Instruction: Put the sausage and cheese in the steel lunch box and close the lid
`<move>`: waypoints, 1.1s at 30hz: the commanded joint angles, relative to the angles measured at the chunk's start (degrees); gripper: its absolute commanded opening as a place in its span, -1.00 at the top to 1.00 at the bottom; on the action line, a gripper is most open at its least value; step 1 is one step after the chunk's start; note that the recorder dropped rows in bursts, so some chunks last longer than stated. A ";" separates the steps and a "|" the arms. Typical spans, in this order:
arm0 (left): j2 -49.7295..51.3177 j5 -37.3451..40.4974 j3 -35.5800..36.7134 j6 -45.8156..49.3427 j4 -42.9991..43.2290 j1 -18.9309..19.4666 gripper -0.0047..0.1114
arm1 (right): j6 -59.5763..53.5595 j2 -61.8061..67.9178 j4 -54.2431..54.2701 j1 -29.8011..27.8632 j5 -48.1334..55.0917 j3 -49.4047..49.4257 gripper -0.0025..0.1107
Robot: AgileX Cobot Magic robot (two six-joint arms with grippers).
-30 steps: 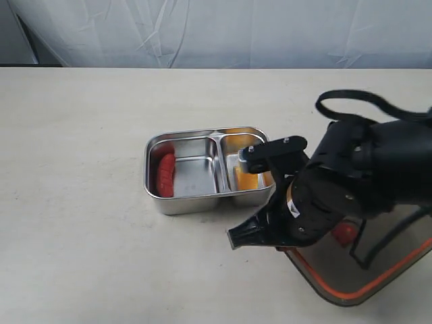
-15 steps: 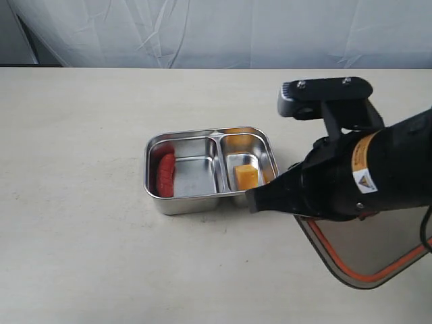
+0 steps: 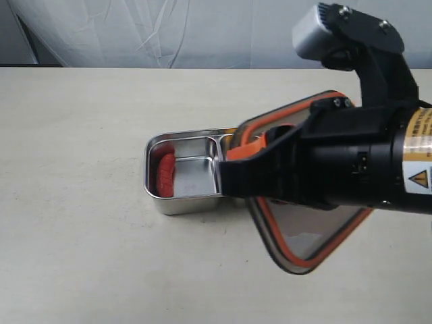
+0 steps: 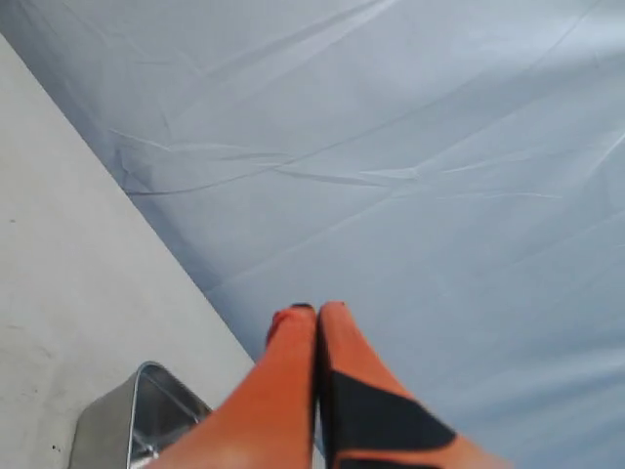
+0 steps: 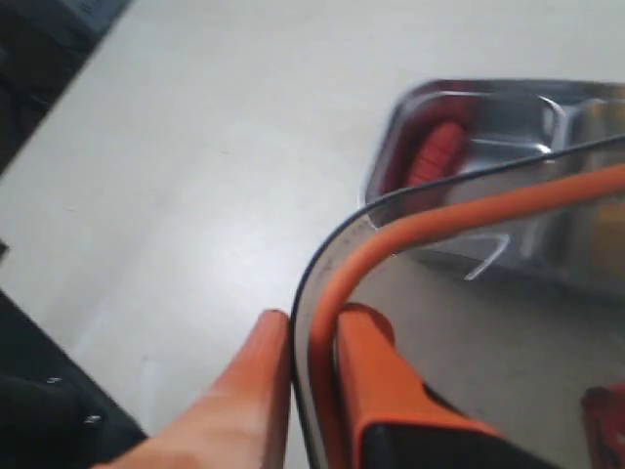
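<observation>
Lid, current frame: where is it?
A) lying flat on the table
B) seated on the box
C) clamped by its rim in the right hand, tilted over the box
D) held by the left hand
C: in the right wrist view the right hand is shut on the rim of the lid, and the exterior view shows it tilted over one end of the box, not seated.

Shiny rectangular stainless-steel lunch box: one, divided into two compartments.
Glossy red ribbed toy sausage: one.
Dark smoky translucent lid with orange seal: one.
Grippers with orange fingers: two, the left gripper and the right gripper, two fingers apiece.
Pale beige table: one.
Wrinkled grey backdrop cloth: one.
</observation>
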 commanded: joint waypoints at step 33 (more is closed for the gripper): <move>-0.29 33.77 0.07 33.25 -8.62 -0.39 -0.09 | -0.75 24.37 -0.93 11.84 -22.42 -17.81 0.97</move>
